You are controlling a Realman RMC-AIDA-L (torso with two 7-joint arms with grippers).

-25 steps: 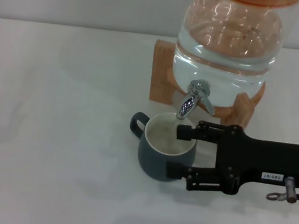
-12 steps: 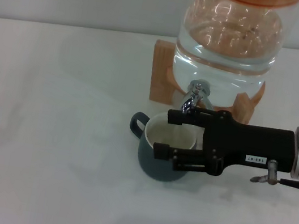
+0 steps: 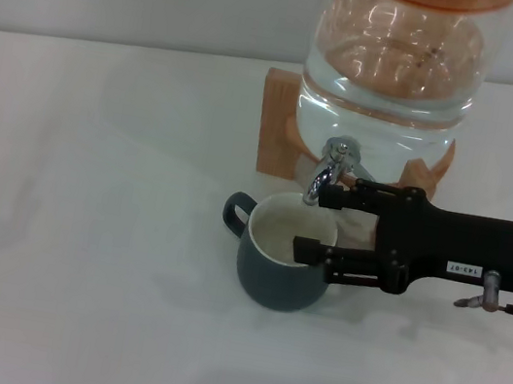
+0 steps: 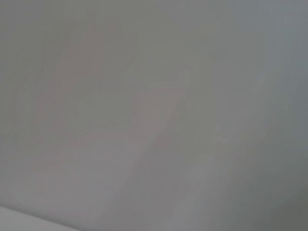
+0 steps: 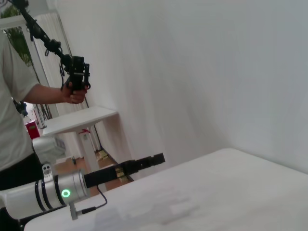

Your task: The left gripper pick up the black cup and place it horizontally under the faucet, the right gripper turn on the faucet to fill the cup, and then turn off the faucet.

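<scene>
The black cup stands upright on the white table below the spout of the chrome faucet, its handle pointing left. I see no water stream. My right gripper reaches in from the right with its jaws apart. Its upper jaw is next to the faucet's spout and lever; its lower jaw is over the cup's right rim. It holds nothing. My left gripper shows only in the right wrist view, far from the cup, on its silver-grey arm with the green light.
The faucet sits on a clear glass water jar in a wooden stand at the back of the table. A person stands beyond the table in the right wrist view. The left wrist view shows only a plain grey surface.
My right gripper has moved from beside the cup toward the faucet, swinging left over the cup and then back right a little. The cup has not moved.
</scene>
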